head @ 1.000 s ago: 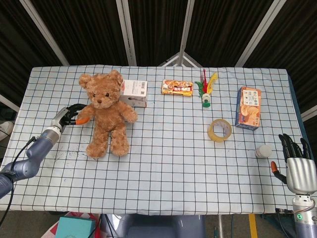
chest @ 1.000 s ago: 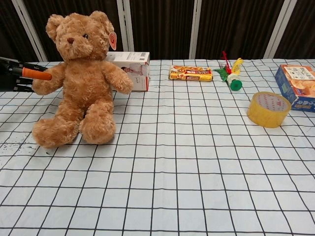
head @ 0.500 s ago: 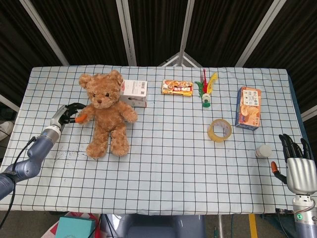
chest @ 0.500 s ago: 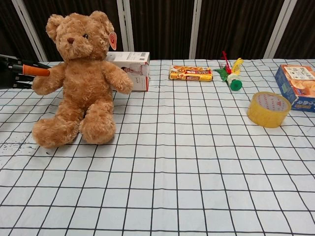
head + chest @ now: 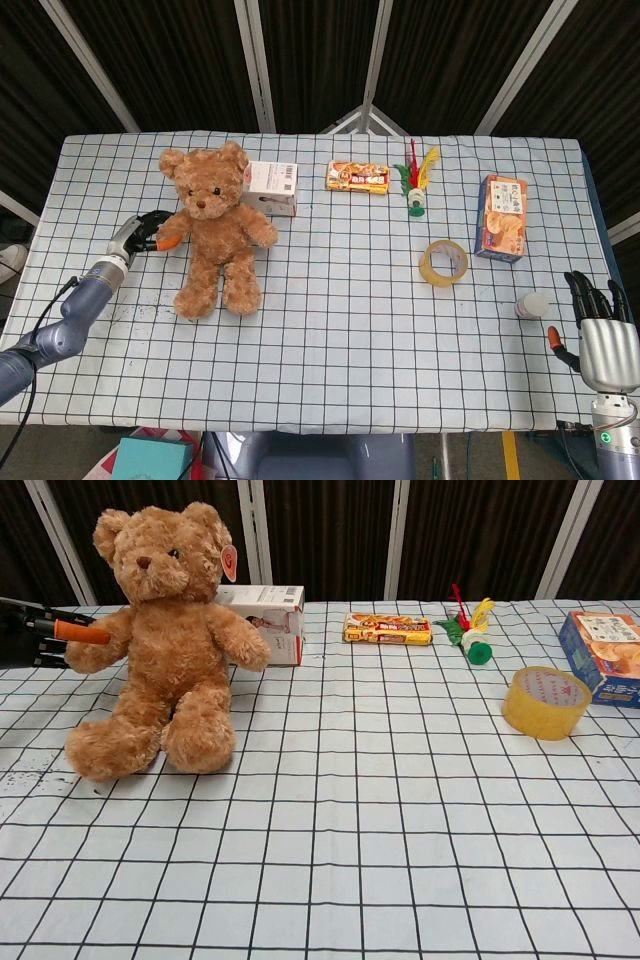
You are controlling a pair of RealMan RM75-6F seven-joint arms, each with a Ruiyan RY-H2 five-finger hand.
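Note:
A brown teddy bear (image 5: pixel 213 228) sits upright on the checked tablecloth (image 5: pixel 340 320) at the left; the chest view shows it too (image 5: pixel 160 640). My left hand (image 5: pixel 138 233) lies just left of the bear. Its fingers are curved and apart, and its orange-tipped thumb touches the bear's outstretched paw (image 5: pixel 92 650). In the chest view only part of this hand (image 5: pixel 45 638) shows at the left edge. My right hand (image 5: pixel 602 330) hangs off the table's near right corner with its fingers spread, holding nothing.
Behind the bear stands a white box (image 5: pixel 272 186). Along the back lie a snack pack (image 5: pixel 357 178) and a feathered shuttlecock (image 5: pixel 417 182). On the right are a yellow tape roll (image 5: pixel 443 263), a blue-orange box (image 5: pixel 502 217) and a small white bottle (image 5: pixel 532 305).
My left hand drew slightly back from the bear's paw, then came back against it. The bear and my right hand stayed where they were.

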